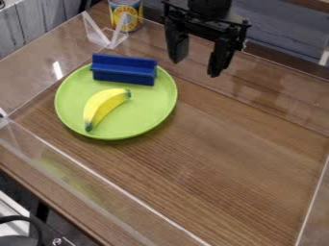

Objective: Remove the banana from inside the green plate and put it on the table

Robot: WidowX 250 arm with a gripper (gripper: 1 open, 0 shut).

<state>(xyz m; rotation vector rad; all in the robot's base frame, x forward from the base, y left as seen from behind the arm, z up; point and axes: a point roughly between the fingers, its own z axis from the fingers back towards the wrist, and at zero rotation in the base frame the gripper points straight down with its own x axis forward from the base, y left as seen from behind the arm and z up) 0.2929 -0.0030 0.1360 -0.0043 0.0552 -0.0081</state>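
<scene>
1. And there it was, the banana (108, 109), lying inside the green plate (152, 117), in the left part of it, its darker tip pointing to the near side.
2. Just beyond the banana, apart from it, sat the blue block (125, 69), long and low, right up at the plate's far rim.
3. The plate itself held the left side of the wood-grain table (213, 144), well away from the right edge.
4. Farther back, a yellow-and-blue container (125, 16) stood toward the table's far edge, on the left, cut off by the top of the view.
5. And the pincer (199, 58)? Up over the far part of the table, right of the plate, black fingers spread wide, released, nothing between them!
</scene>
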